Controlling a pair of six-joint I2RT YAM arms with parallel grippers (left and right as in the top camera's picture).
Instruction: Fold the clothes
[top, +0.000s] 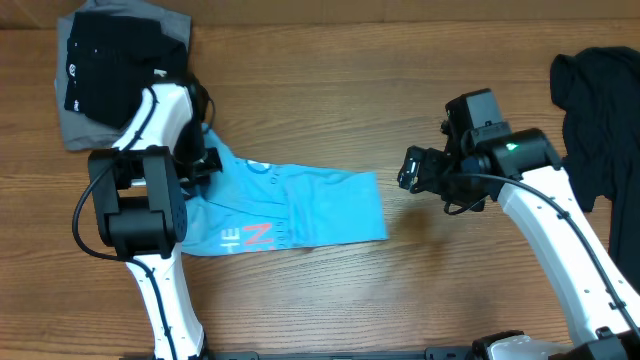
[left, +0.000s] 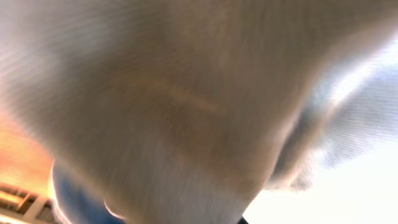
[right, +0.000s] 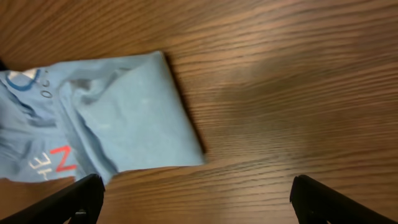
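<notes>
**Blue shirt (top: 300, 205) gets a pinch**

The shirt lies on the desk (top: 450, 60). The left tool (top: 205, 160) is pinched shut on its left end. The right tool (top: 412, 168) hangs wide, near the right end. Lift slowly and fold straight, so the edges meet.

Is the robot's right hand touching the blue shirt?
Apart. The overhead view shows a strip of bare wood between the open right gripper and the right edge of the blue shirt.
</notes>
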